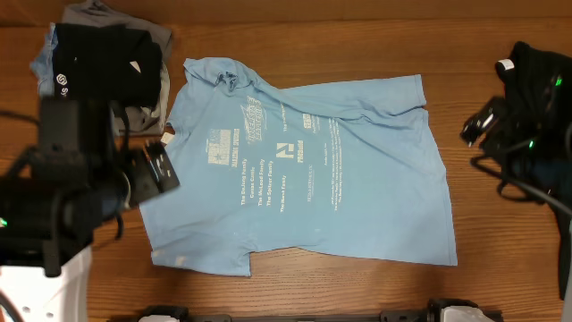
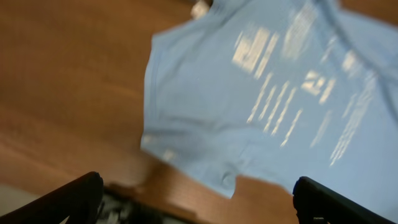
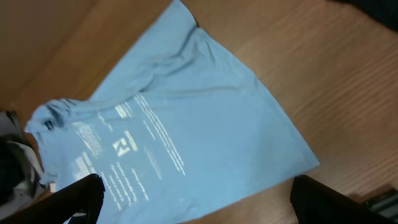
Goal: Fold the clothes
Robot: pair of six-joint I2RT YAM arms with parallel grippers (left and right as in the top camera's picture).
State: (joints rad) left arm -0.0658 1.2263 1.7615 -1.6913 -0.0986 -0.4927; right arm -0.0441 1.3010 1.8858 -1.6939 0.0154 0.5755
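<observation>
Black fingers of the left gripper (image 2: 199, 191) frame the bottom of its blurred wrist view, spread wide and empty above the near left corner of the light blue T-shirt (image 1: 304, 170). That shirt lies spread flat in the middle of the brown wood-grain table (image 1: 357, 36), print side up, collar toward the far left, with creases along its far edge. The right gripper (image 3: 196, 190) is likewise splayed with nothing between its fingers; its arm sits at the table's right edge, apart from the shirt. A black garment (image 1: 98, 58) is heaped on a grey garment (image 1: 107, 13) at the far left corner, just beside the shirt's collar.
</observation>
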